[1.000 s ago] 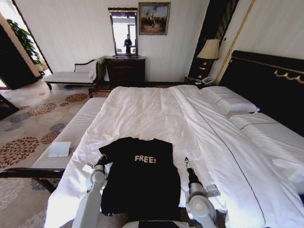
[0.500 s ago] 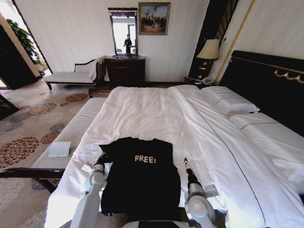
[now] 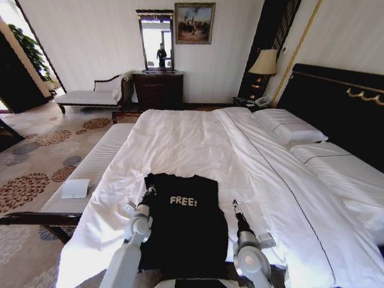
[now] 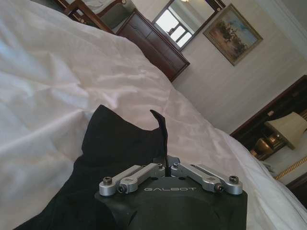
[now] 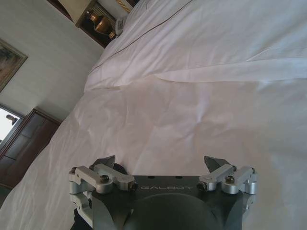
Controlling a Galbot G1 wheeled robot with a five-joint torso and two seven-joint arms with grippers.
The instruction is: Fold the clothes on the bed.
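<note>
The black T-shirt (image 3: 186,225) is spread on the white duvet (image 3: 198,144) at the near edge of the bed (image 3: 336,102), directly before the robot, with its white "FREE!" lettering facing up and its neck end turned toward the far side of the bed. The left gripper (image 3: 149,192) is placed at the shirt's upper left corner, where the sleeve has been drawn inward over the body of the garment, so that the left edge is seen as a nearly straight line running down from the gripper. In the left wrist view the left gripper (image 4: 166,159) is seen with its fingers pressed together on a thin pinch of the black cloth, a small peak of fabric being raised just above the fingertips while the rest of the shirt (image 4: 120,143) lies flat on the duvet around and beneath it. The right gripper (image 3: 234,206) is held just beside the shirt's right edge, over the bare duvet, and is not touching the cloth. In the right wrist view the right gripper (image 5: 163,163) is shown with its fingers spread wide apart and nothing held between them; only a small dark patch of the shirt (image 5: 117,168) is seen next to one finger.
</note>
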